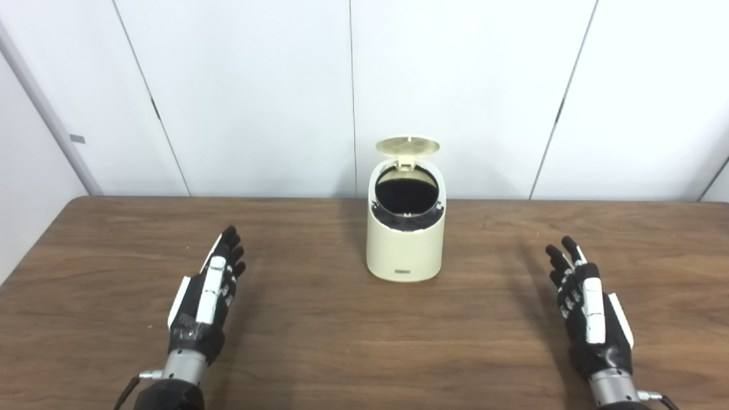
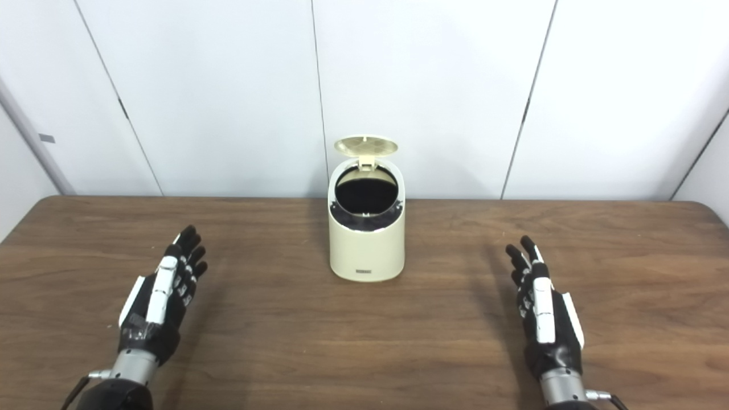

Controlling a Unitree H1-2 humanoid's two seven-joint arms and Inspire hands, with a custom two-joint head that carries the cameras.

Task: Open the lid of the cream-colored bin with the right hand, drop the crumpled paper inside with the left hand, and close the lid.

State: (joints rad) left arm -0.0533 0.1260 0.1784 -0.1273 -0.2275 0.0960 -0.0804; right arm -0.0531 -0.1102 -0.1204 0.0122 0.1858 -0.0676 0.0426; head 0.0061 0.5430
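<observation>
**Bin lid raised; both hands empty and clear of the bin**

White wall panels with thin dark seams back the scene, meeting the far edge of a brown wood-grain table.

Cream-colored bin: stands upright on the table near its far edge, roughly midway between the two hands. Its lid is swung up and back on the rear hinge, standing above the rim. The mouth is open and shows a dark interior; contents cannot be made out. A small dark label sits low on the front wall.

Left hand: positioned over the table to the left of the bin and nearer the camera, well apart from it. Fingers are extended, lying close together and pointing toward the wall. Nothing is held.

Right hand: positioned over the table to the right of the bin, well apart from it. Fingers are extended and slightly spread, pointing toward the wall. Nothing is held.

Crumpled paper: not visible in either view.
</observation>
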